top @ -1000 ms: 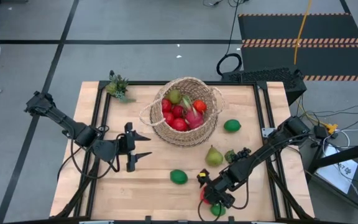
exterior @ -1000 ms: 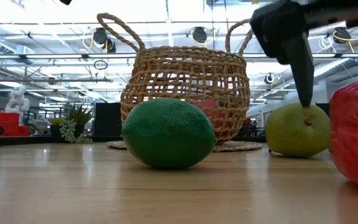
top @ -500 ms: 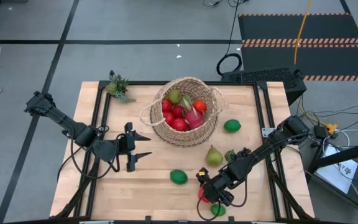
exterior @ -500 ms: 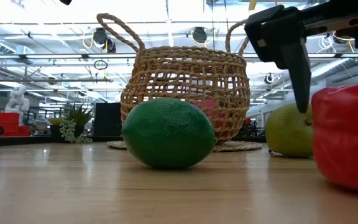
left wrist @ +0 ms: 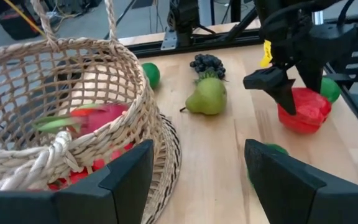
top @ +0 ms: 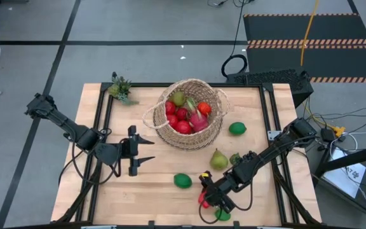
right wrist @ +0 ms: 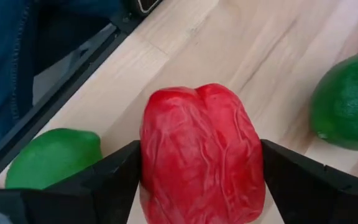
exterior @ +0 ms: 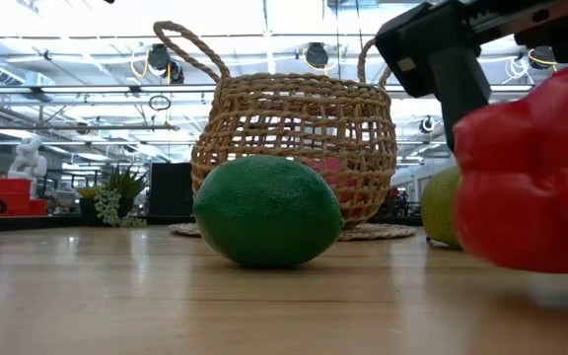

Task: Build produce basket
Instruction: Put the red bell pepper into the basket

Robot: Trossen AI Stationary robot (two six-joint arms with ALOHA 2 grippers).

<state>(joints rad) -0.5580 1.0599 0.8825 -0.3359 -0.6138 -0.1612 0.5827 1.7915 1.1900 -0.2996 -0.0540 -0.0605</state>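
The wicker basket (top: pixel 189 114) stands at the table's far middle with red fruits, a pink dragonfruit and a green fruit inside. Loose on the table lie a pear (top: pixel 218 159), grapes (top: pixel 235 159) and three limes (top: pixel 182 180) (top: pixel 237 128) (top: pixel 222 215). My right gripper (top: pixel 210 194) is near the front edge, shut on a red pepper (right wrist: pixel 201 155). Left of the basket, my left gripper (top: pixel 149 148) hangs open and holds nothing. My right gripper pinches the red pepper between its two fingers, one on each of two opposite sides (right wrist: pixel 151 162). The fingers (exterior: pixel 452 79) slant down at it from the table's right. Whether the pepper's underside (exterior: pixel 521 261) still rests on the table I cannot tell.
A small spiky plant (top: pixel 121 88) sits at the far left corner. Black frame rails (top: pixel 100 127) run along the table's sides. One lime (right wrist: pixel 55 155) lies close beside the pepper at the near edge, and another lime (right wrist: pixel 347 106) lies on its other side.
My right gripper has tipped and shifted slightly toward the table's left with the red pepper. The pepper has moved toward the near left, closer to the low camera, and now stands higher and more tilted there than before.
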